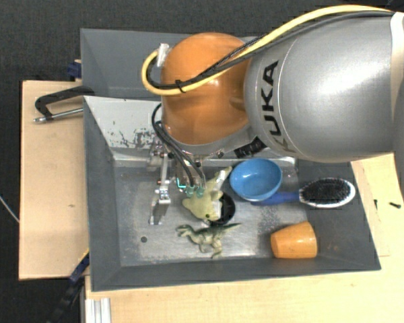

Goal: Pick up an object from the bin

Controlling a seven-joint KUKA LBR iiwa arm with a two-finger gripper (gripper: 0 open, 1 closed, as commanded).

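We find the orange wrist cover (pixel 202 89) hiding the gripper's upper part. The gripper (pixel 176 204) stands open with nothing in it. Just beside it, mid-floor of the grey metal bin (pixel 121 244), lies a pale yellow-green soft lump (pixel 203 207), with a green toy lizard (pixel 205 234) near. The silver arm (pixel 337 79) reads "KUKA".

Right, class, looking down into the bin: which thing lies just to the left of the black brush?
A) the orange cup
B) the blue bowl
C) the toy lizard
B: the blue bowl sits right beside the black brush, on its left. The orange cup lies lower in the view, and the toy lizard is much further left.
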